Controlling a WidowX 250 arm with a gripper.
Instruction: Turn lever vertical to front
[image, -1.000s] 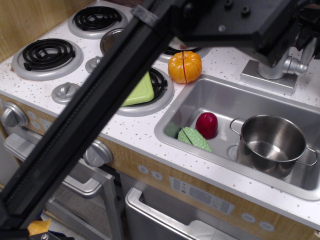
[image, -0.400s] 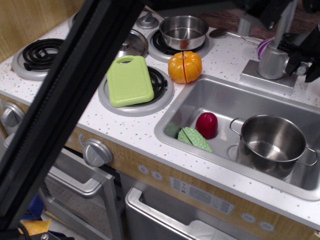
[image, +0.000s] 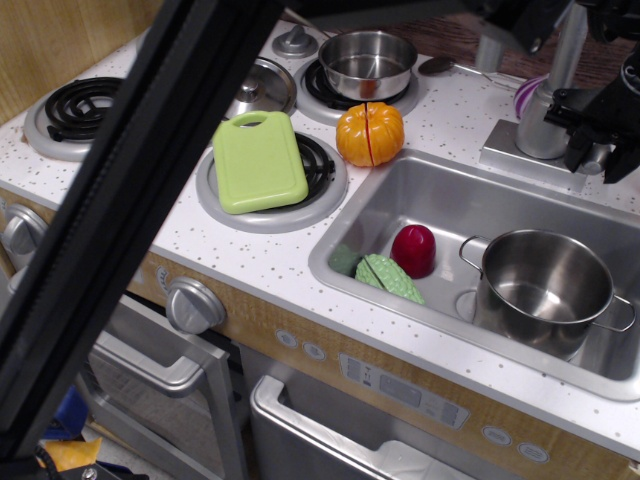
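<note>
The lever (image: 597, 158) is a short silver stub at the right side of the shiny faucet column (image: 543, 125), which stands on a rectangular base plate (image: 515, 155) behind the sink. The stub points down toward the front. My black gripper (image: 598, 140) is at the far right edge of the view, with one finger (image: 574, 118) on the lever's left and the other on its right, closed around it. The tall faucet pipe (image: 568, 45) rises just left of the gripper.
The sink (image: 470, 195) holds a steel pot (image: 545, 285), a red vegetable (image: 413, 250) and a green one (image: 390, 278). An orange pumpkin (image: 370, 133), a green cutting board (image: 259, 160) and a small pot (image: 366, 62) sit on the stove. My black arm beam (image: 120, 200) crosses the left.
The arm swung off the stove, uncovering the cutting board and back pot. The gripper reached the lever, and the stub moved from sideways to pointing frontward.
</note>
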